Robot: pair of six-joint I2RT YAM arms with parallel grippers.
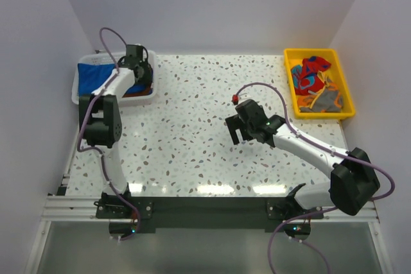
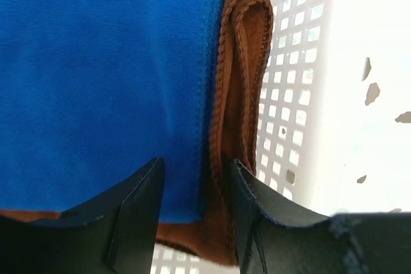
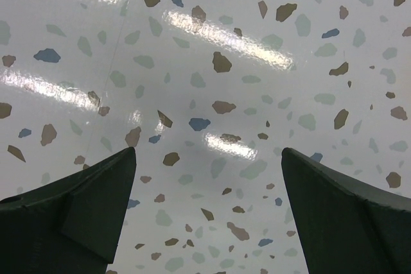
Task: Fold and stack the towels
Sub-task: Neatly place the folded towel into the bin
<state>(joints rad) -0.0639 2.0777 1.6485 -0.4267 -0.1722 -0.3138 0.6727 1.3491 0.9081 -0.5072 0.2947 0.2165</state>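
Here the left claw (image 1: 136, 54) reaches down into the white lattice basket (image 1: 76, 92), and its wrist view shows what lies there. Its two fingers (image 2: 138, 210) stand partway closed, and between their tips runs the stitched hem of the royal blue towel (image 2: 96, 62). Just to the right of that hem, partly under the right-hand finger, lies the folded edge of the rust-brown towel (image 2: 243, 62). The blue towel rests on top of the brown one, and the basket's wall (image 2: 292, 94) stands beyond the brown fold. I cannot tell whether the fingers have actually bitten on the hem or only bracket it. The alignment looks deliberate: the top cloth already lies folded and stacked on the brown one, and should stay there.

The right claw (image 1: 236, 130) hangs spread wide over bare terrazzo table (image 3: 225, 30), with nothing between its fingers (image 3: 83, 203). That spot is probably the folding area, and it seems to be waiting there for a cloth to arrive. Well off to its right sits the yellow tray (image 1: 288, 63). It holds the red towel with blue patches (image 1: 311, 72) and the orange towel with grey spots (image 1: 325, 99), both crumpled. Those two look not yet folded, so the task seems far from done.
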